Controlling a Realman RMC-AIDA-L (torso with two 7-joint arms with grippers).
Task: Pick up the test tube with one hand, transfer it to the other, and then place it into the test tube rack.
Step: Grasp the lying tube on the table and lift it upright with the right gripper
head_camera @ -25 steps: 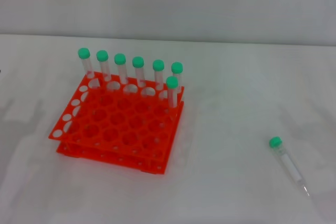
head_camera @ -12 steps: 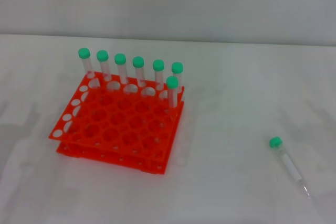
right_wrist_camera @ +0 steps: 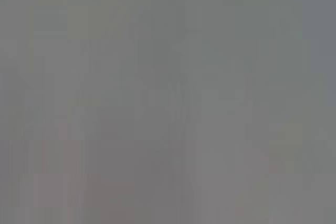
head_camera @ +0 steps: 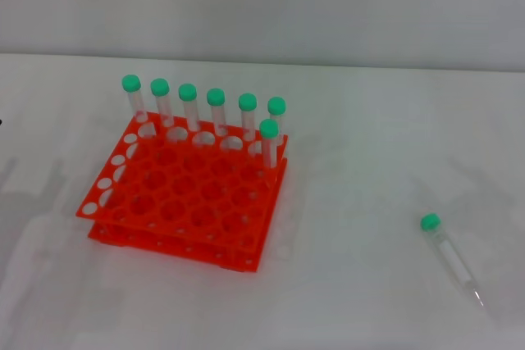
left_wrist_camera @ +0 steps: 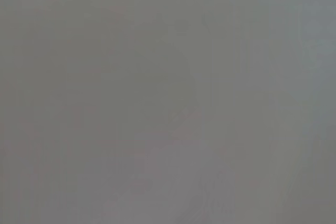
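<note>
Loose test tube (head_camera: 449,257) lies flat at four o'clock of the rack (head_camera: 184,194), awaiting pickup; neither tool shows, grip state unknowable.

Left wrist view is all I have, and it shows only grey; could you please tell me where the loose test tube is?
Observer: The test tube lies flat on the table, on the robot's right, well apart from the rack.
Operator: Thank you. Is the rack occupied?
Observer: Seven capped tubes stand in it, six along the far row and one just in front at the right end.
Operator: Is either gripper near the loose tube?
Observer: Neither gripper shows in any view.
</note>
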